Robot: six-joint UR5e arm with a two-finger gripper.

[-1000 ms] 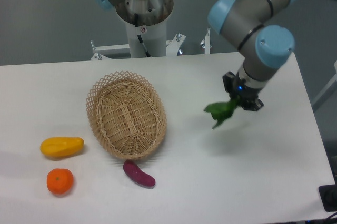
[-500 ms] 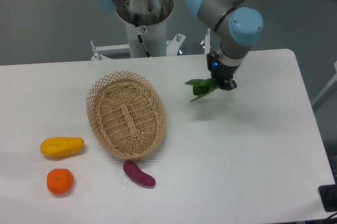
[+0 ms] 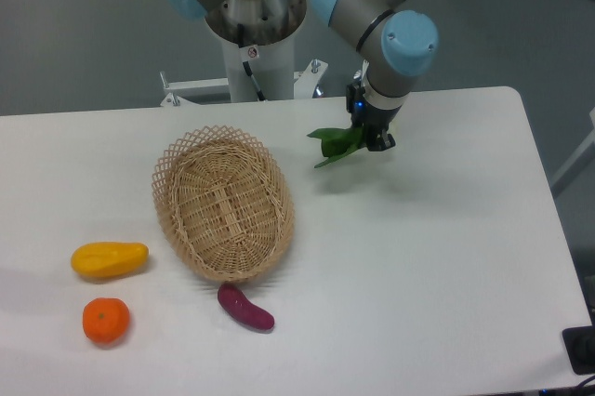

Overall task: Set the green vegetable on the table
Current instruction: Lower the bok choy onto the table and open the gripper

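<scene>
My gripper [image 3: 370, 135] is shut on the green vegetable [image 3: 335, 144], a small leafy dark green toy. The gripper holds it a little above the white table [image 3: 437, 257], to the right of the wicker basket and near the table's far edge. The leaves stick out to the left of the fingers and point down-left. Its shadow falls on the tabletop just below it. The pale stalk end is hidden between the fingers.
An oval wicker basket [image 3: 223, 203] stands left of centre. A purple eggplant-like piece [image 3: 245, 308] lies just in front of it. A yellow vegetable [image 3: 110, 258] and an orange [image 3: 105, 320] lie at the front left. The robot's base [image 3: 254, 33] stands behind the table.
The arm has carried the green vegetable from the right side of the table up and to the left, toward the far edge and closer to the basket. Nothing else has moved.
</scene>
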